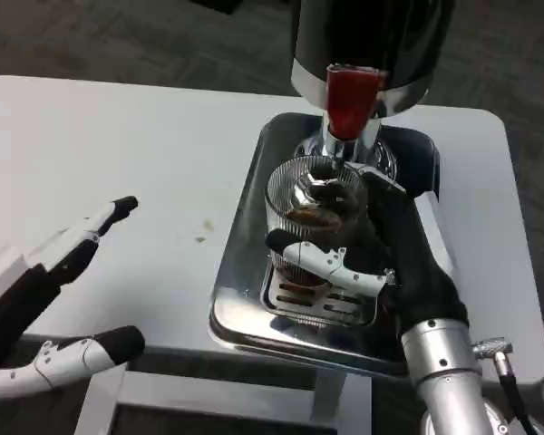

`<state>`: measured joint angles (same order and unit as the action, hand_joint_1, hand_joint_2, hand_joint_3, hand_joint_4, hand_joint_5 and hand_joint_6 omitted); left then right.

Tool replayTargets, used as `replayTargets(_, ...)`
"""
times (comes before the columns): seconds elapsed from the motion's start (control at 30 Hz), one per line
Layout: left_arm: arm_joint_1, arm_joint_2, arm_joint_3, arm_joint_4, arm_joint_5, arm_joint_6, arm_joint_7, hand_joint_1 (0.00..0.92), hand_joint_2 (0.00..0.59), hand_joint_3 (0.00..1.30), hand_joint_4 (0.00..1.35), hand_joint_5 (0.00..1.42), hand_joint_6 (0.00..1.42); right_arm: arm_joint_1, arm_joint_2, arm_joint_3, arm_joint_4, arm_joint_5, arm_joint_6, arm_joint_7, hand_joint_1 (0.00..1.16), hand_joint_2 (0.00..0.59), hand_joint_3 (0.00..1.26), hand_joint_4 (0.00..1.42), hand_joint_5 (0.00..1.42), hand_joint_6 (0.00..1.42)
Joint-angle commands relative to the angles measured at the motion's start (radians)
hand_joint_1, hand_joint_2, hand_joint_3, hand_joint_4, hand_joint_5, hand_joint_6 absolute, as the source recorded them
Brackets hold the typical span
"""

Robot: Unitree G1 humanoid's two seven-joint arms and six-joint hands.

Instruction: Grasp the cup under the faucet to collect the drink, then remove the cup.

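A clear ribbed glass cup (pixel 314 204) stands on the grille of the steel drip tray (pixel 245 227), right under the faucet (pixel 337 145) with its red handle (pixel 351 98). Dark drink fills the lower part of the cup. My right hand (pixel 358 258) wraps the cup from the right and front, its white fingers (pixel 322 261) curled across the cup's lower wall. My left hand (pixel 68 299) hovers at the table's front left, fingers spread, holding nothing.
The black dispenser body (pixel 372 45) rises behind the faucet at the tray's far end. The white table (pixel 118 154) stretches to the left of the tray, and its front edge runs just beneath my left hand.
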<state>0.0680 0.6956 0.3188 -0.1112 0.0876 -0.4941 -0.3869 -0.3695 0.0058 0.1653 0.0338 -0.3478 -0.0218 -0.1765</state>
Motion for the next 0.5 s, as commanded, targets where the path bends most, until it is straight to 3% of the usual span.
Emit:
replayTargets(0.03, 0.015, 0.005, 0.011, -0.015, -0.006, 0.0, -0.002, 0.0, 0.039, 0.0, 0.0, 0.0, 0.0, 0.024, 0.011, 0.01, 0.022, 0.0, -0.009, -0.011, 0.81, 0.153, 0.54, 0.61, 0.73, 0.69)
replayTargets(0.5, 0.019, 0.003, 0.016, -0.08, -0.001, 0.016, -0.005, 0.0, 0.039, 0.0, 0.0, 0.0, 0.0, 0.041, 0.007, 0.016, 0.016, -0.019, -0.05, -0.046, 0.84, 0.157, 0.62, 0.66, 0.83, 0.86)
